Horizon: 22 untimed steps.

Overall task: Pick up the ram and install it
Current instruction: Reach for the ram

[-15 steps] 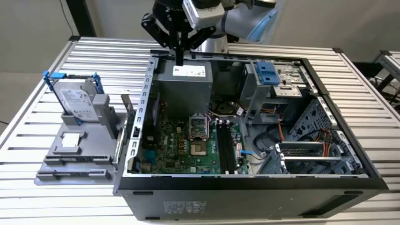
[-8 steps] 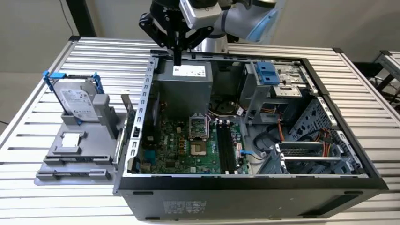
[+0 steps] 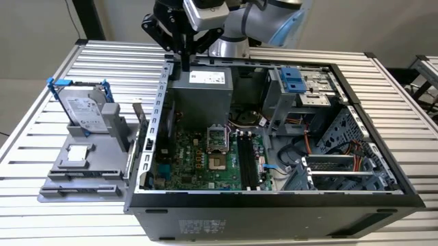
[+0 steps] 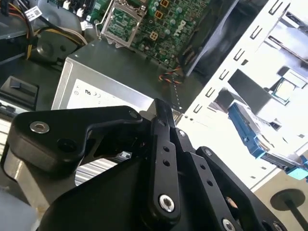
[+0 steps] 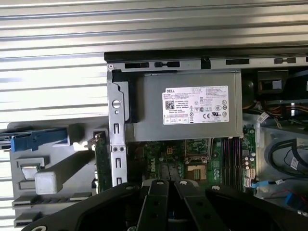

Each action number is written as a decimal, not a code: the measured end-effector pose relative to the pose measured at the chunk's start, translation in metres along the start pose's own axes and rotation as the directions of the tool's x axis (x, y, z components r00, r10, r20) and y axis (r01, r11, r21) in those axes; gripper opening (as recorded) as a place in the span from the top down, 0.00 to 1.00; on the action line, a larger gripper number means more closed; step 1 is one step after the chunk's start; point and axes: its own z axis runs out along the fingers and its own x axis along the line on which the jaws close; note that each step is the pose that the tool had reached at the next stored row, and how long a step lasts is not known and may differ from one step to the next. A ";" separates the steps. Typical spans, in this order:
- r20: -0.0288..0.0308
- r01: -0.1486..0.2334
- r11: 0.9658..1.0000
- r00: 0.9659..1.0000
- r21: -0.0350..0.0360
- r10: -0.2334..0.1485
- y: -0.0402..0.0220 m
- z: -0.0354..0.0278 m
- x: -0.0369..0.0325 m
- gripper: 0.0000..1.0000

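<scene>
The ram (image 3: 139, 125) stands on edge as a thin stick in the grey holder (image 3: 82, 177), just outside the open computer case's wall (image 3: 156, 128); in the first wrist view the ram (image 5: 99, 161) shows edge-on. My gripper (image 3: 184, 64) hangs above the case's far corner, on the exterior view's left, over the silver power supply (image 3: 205, 89). Its black fingers meet at the tips with nothing between them, as both wrist views (image 4: 162, 109) (image 5: 169, 183) show. The long black memory slots (image 3: 247, 164) lie on the green motherboard (image 3: 192, 164), well away from the gripper.
A silver hard drive in a blue frame (image 3: 85, 110) stands upright on the holder, with a small square chip (image 3: 77, 152) in front of it. Drive cages (image 3: 342, 164) and cables (image 3: 301, 148) fill the case toward the exterior view's right. The slatted metal table (image 3: 41, 215) surrounds everything.
</scene>
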 end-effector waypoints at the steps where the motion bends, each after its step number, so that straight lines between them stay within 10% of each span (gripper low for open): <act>1: 0.000 0.000 1.000 1.000 0.000 0.000 -0.0001 0.0000 0.0013 1.00; 22: -0.001 0.017 1.000 1.000 0.000 -0.017 -0.0045 -0.0014 0.0639 1.00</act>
